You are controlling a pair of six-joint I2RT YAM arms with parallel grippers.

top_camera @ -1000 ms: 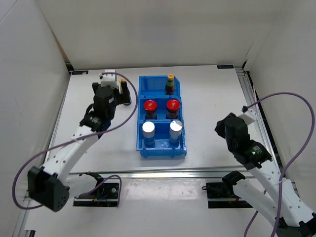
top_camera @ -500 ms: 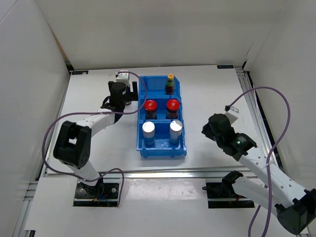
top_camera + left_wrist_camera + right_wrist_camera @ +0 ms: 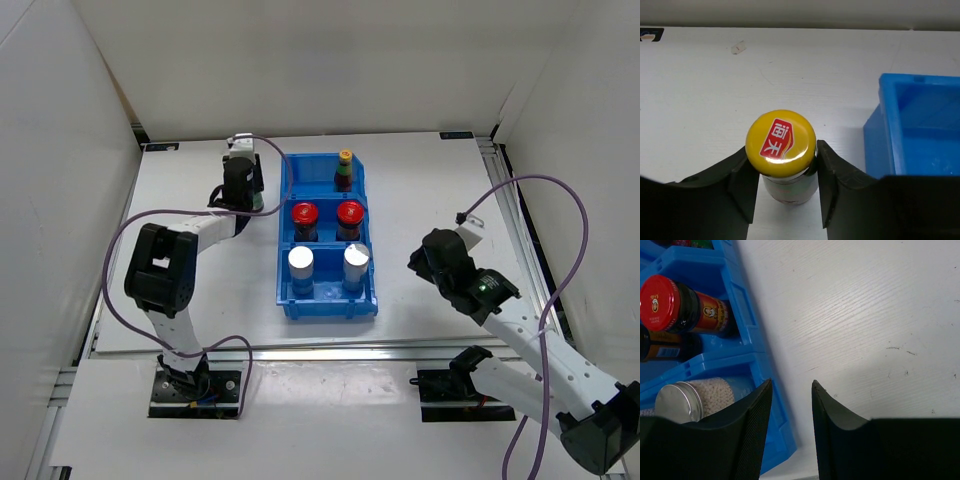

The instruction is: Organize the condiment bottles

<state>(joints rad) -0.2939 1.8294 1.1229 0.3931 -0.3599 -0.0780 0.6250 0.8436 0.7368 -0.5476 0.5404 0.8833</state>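
Left end effector swung in beside blue bin, now clenched on yellow-capped bottle neck, upright on worktop. Likely rigid glass, slick, tippy: hold under cap. Right end effector partly open, empty.

The slim bottle has a yellow cap with two white Chinese signs, 海天, on red. The tiny round mark on the red lid cannot be read.

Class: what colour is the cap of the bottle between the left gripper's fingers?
Yellow cap with a red-and-white label; left wrist view shows it best.
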